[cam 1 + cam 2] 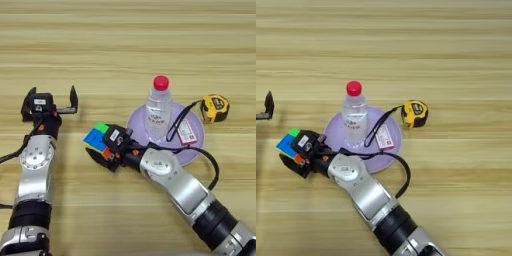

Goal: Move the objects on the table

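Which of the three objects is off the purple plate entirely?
The puzzle cube, held in the right gripper left of the plate. The water bottle stands on the plate; the tape measure sits beside it, its strap trailing onto it.

Lavender round plate [196, 145] lying flat on wood, right of centre. Small white card [187, 132] with red print (text too small to read) resting on plate's right half, tilted. Plate rim partly hidden at lower left.

arms: silver shells, black joints | black cables | black jaws
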You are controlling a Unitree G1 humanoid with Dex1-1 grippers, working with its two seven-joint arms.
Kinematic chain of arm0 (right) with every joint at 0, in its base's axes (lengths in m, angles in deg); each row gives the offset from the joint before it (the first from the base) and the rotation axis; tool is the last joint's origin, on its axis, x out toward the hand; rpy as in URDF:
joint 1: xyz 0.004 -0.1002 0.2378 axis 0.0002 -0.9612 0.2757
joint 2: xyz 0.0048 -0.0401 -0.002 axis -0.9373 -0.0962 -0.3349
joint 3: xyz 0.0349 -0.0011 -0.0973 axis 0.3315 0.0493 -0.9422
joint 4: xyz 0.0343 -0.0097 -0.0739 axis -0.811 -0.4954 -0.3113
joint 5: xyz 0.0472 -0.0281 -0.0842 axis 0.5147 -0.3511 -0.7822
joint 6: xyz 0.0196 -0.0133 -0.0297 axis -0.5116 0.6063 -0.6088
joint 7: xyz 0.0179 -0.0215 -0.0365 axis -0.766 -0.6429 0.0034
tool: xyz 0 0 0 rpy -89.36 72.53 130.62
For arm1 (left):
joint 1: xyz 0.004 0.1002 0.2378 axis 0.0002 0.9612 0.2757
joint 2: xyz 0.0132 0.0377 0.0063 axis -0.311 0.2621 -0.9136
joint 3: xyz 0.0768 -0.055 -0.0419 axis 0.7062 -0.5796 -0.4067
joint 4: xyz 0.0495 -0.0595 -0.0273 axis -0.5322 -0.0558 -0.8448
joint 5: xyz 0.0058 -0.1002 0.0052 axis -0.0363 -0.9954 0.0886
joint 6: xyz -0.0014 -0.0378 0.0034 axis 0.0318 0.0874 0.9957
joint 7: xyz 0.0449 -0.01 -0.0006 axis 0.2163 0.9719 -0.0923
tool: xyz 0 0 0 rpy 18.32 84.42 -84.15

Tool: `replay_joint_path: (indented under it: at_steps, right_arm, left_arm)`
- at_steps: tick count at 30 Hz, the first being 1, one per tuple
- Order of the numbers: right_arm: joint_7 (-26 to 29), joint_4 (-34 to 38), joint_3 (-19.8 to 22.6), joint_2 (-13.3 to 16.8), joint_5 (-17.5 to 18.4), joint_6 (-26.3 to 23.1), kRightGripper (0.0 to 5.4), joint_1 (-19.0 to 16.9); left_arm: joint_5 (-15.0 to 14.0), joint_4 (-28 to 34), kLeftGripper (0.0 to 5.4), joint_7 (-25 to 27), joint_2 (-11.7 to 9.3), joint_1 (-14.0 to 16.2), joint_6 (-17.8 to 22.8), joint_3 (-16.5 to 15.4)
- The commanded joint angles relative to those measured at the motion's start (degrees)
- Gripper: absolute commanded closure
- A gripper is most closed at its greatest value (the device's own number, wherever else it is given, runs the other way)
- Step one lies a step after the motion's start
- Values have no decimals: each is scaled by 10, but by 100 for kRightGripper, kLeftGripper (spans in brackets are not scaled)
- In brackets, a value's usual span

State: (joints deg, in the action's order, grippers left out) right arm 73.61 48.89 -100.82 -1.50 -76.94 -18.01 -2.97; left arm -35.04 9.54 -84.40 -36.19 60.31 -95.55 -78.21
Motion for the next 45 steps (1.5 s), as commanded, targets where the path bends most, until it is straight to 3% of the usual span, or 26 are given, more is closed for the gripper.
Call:
replay_joint_path:
  at_steps: [1, 7, 14, 34, 45]
  right_arm:
    - [-10, -73, 6, -57, -2, 30, 203, 22]
    - [-20, -148, 6, -87, -3, 61, 203, 47]
    - [-10, -168, 1, -96, 4, 76, 203, 56]
    - [5, -104, 5, -77, 25, 88, 3, 39]
    - [5, -96, 6, -74, 26, 83, 3, 34]
  left_arm:
    - [4, 4, 0, -2, -1, 7, 5, 2]
    - [4, 5, 0, -2, -1, 7, 5, 2]
    - [5, 7, 0, -5, 1, 7, 6, 3]
    - [6, 1, 0, -5, 2, 5, 4, 5]
    - [6, 1, 0, -6, 3, 5, 4, 7]
